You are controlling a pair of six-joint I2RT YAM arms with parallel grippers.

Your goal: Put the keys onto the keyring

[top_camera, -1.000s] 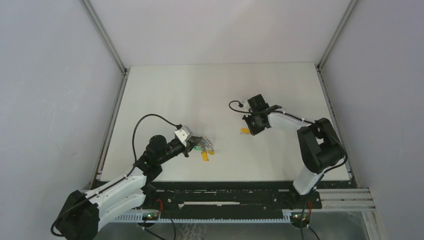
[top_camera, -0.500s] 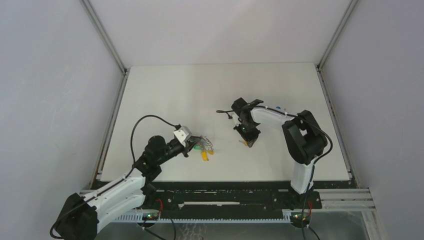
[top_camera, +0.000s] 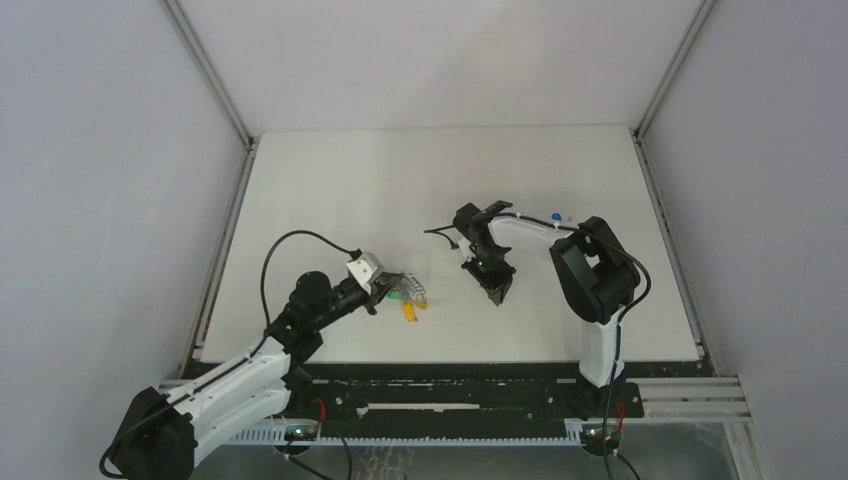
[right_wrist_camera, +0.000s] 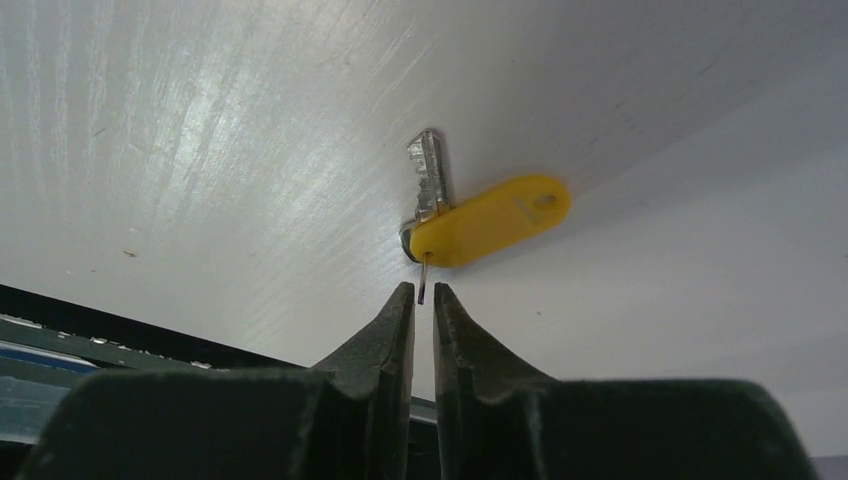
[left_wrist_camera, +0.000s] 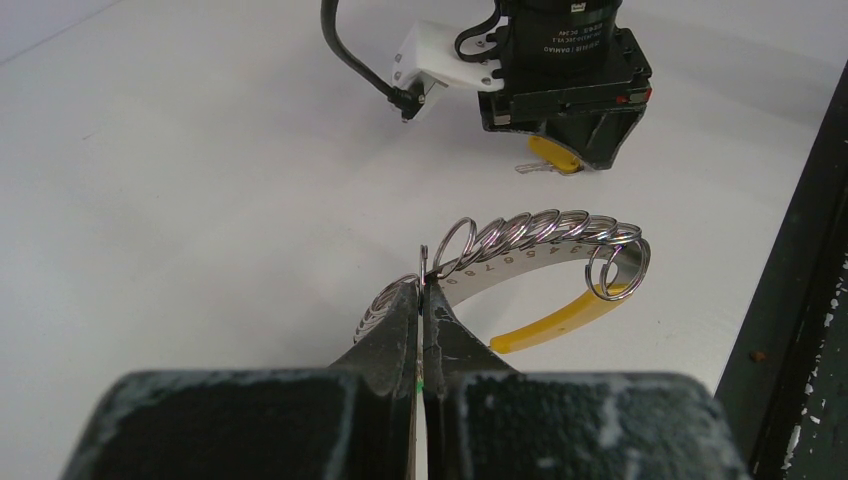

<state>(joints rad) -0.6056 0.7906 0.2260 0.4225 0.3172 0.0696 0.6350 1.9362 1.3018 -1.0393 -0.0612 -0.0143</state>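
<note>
The yellow key lies flat, silver blade angled off its oval cap, a thin wire end at its head. The keyring, a curved silver strip strung with rings over a yellow tag, sits nearby, its middle pinched in the left gripper.

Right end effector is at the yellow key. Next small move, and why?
Probably ease the right end effector forward a touch, so the wire loop of the yellow-tagged key sits deeper between the jaws before closing. The jaws stand barely apart, the loop only reaches their tips, and the key lies flat on the table. The left end effector is shut on the keyring.
</note>
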